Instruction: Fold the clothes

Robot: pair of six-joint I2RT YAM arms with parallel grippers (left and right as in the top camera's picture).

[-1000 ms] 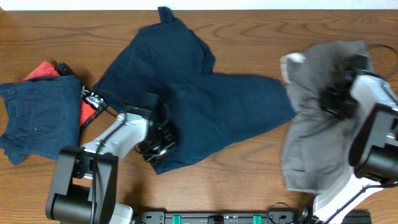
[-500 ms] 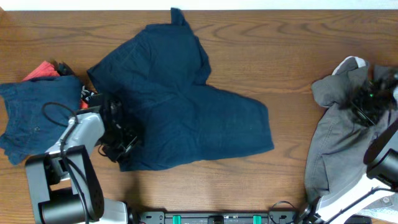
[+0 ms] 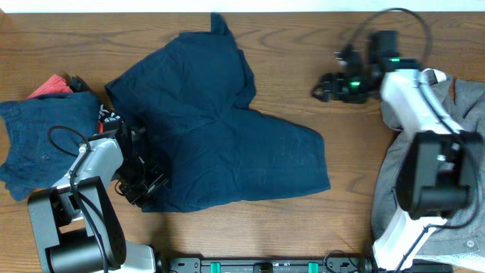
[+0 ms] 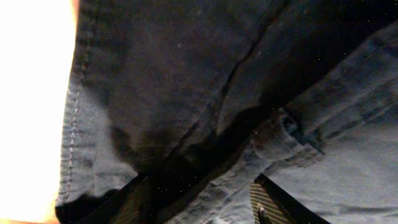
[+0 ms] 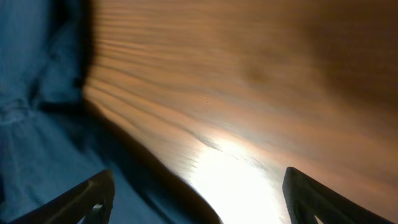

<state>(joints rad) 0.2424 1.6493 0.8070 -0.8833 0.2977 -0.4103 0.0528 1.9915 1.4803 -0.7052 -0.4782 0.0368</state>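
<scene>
- Your left gripper point(image 3: 141, 182) sits at the 8 o'clock corner of the large navy garment point(image 3: 220, 136). That garment lies spread flat across the middle of the table point(image 3: 318, 45), with one narrow tab poking out toward 12 o'clock.
- From the left wrist you see what the overhead hides. A bunched fold of dark cloth runs down between the two fingers point(image 4: 267, 200), but the left gripper is part open over the large navy garment. A stitched hem runs up the 9 o'clock side of that view, and a seam crosses toward 2 o'clock.
- Your right gripper point(image 3: 322, 87) hangs over bare wood at about 2 o'clock from the large navy garment, apart from it. Its fingers point toward 9 o'clock.
- The right wrist settles its state. Both fingers point(image 5: 93, 194) stand far apart with only wood grain and a bright glare between them, so the right gripper is released and holds nothing. Navy cloth shows along that view's 9 o'clock edge.
- The grey garment point(image 3: 455, 182) is heaped at the table's 3 to 4 o'clock edge, partly behind the right arm.
- The small navy garment point(image 3: 42, 144) lies at the table's 9 o'clock edge.
- The red garment point(image 3: 51, 85) peeks out from under it at 12 o'clock.
- Its black printed band point(image 3: 111, 118) shows at 3 o'clock, just beside the left arm.
</scene>
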